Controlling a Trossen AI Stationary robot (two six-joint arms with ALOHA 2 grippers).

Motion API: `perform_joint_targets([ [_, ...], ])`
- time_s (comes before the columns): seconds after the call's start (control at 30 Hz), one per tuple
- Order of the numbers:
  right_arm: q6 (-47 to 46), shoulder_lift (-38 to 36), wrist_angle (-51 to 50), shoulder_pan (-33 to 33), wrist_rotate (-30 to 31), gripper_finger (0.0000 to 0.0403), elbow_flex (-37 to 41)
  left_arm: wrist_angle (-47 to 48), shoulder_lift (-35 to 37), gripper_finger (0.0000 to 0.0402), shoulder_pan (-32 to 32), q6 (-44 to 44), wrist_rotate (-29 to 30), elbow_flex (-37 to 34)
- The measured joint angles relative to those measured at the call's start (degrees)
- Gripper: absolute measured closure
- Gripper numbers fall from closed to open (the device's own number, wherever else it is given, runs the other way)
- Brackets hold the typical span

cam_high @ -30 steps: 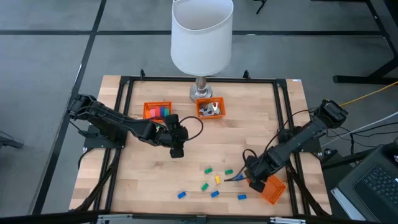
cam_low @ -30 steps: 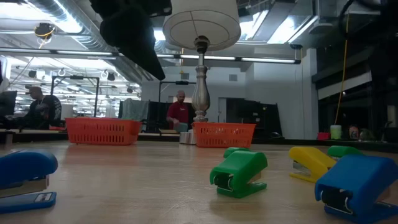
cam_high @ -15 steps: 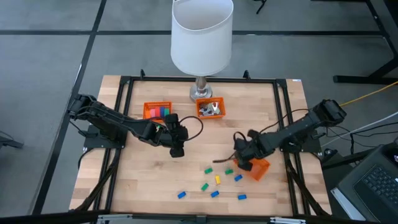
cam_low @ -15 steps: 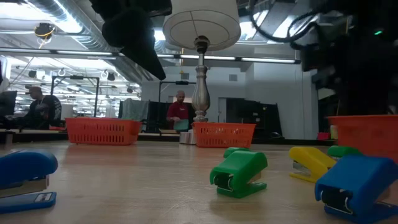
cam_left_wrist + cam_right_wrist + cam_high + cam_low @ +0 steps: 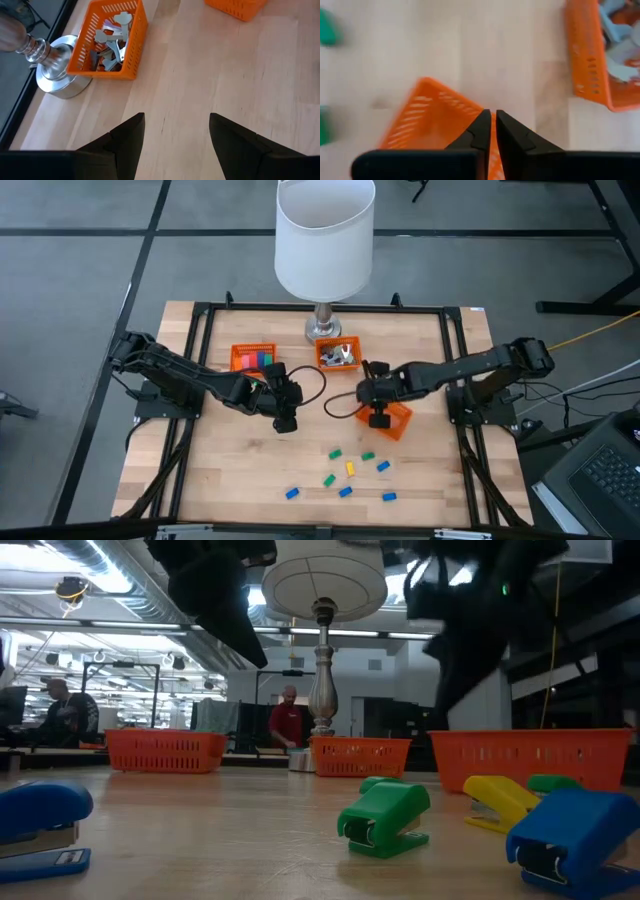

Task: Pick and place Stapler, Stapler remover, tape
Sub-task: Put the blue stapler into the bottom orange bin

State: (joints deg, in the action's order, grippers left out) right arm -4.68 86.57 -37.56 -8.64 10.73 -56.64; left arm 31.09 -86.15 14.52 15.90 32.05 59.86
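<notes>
My right gripper (image 5: 378,420) is shut on an empty orange basket (image 5: 398,423) near the table's middle. My left gripper (image 5: 283,421) hangs open above bare wood to its left, touching nothing. Small blue, green and yellow staplers (image 5: 350,469) lie scattered toward the near edge, resting on their bases (image 5: 385,820). A far basket holds the bright tape rolls (image 5: 257,359). Another, beside the lamp foot, holds the silvery stapler removers (image 5: 343,355). My right gripper pinches the empty basket's wall at the top rim (image 5: 467,104), one finger inside and one outside. The fingers (image 5: 479,131) come steeply from above. The basket (image 5: 530,755) stands upright and level. The staplers in front hide its bottom in the low view.
A white-shaded lamp (image 5: 324,240) stands on its metal foot (image 5: 59,76) at the far middle. A black frame (image 5: 200,330) borders the tabletop. Bare wood lies between the two grippers (image 5: 200,85). People show in the room behind (image 5: 288,720).
My right gripper has swung from the near right corner toward the table's middle and far side, rolling its wrist. It stays shut on the orange basket, which has travelled with it and turned about. The staplers have kept their places.
</notes>
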Motion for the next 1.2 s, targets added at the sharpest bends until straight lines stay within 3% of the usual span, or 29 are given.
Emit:
perform_joint_targets([
  [0.2,-1.69,-0.07,-8.67,-2.10,-7.99,0.0368,-9.64,0.20,0.00,0.0183,-0.02,0.95,0.07,0.00],
  [0.43,-4.32,-0.07,-8.83,-9.76,-14.33,0.0367,-11.94,0.55,0.00,0.0183,0.00,1.08,2.30,-0.01],
  [0.7,-11.81,-0.07,-9.16,-16.55,-15.48,0.0362,-11.89,-1.69,0.00,0.0183,0.00,3.99,-1.09,-0.02],
  [0.93,-18.73,-0.07,-9.58,-18.87,-12.15,0.0300,-9.92,8.54,1.41,0.0183,1.09,3.03,-9.46,-0.15],
  [1.03,-18.91,-0.10,-9.68,-18.96,-12.00,0.0279,-8.89,9.37,4.64,0.0183,2.74,2.09,-7.92,-1.89],
  [1.2,-18.92,-0.10,-9.44,-18.93,-11.83,0.0266,-8.55,0.74,15.88,0.0183,5.64,-1.56,-5.58,-10.48],
])
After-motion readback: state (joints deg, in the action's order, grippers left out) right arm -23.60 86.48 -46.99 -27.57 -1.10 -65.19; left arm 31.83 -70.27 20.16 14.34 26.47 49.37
